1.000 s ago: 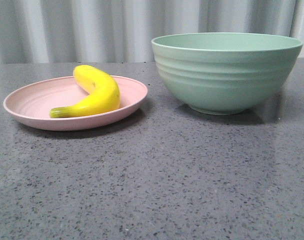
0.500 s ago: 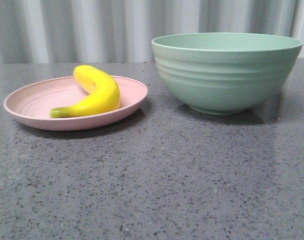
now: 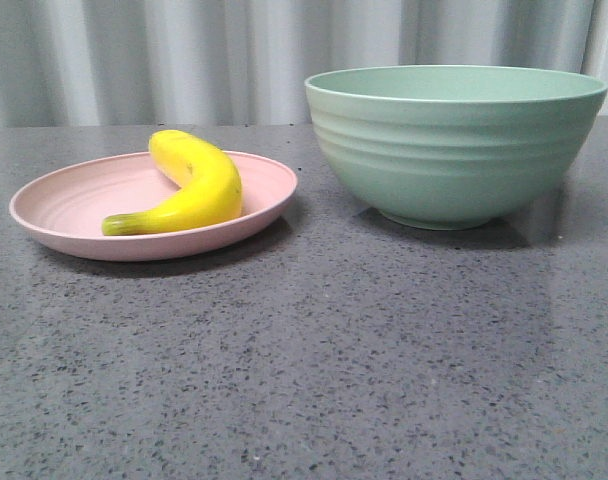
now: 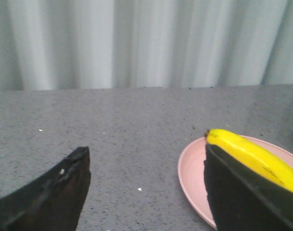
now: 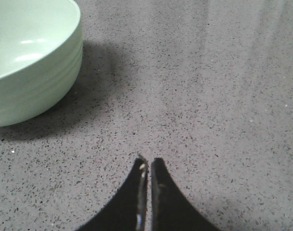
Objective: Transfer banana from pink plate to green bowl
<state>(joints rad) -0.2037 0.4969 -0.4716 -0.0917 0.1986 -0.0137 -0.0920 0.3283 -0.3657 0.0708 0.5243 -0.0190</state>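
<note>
Low, left gripper point(image 4: 145, 166) jaws spread; right gripper point(image 5: 147, 166) jaws pressed together.

Matt dishes on speckled stone

We see the pink plate point(image 3: 54, 215) and the green bowl point(image 3: 454, 150) with a dull, matt finish, the bowl's wall ridged; the banana point(image 3: 199, 185) has smooth, faintly shiny skin, the table point(image 3: 334, 370) looks like polished grey speckled stone, and the black fingers point(image 4: 50, 192) look like hard plastic.
</note>
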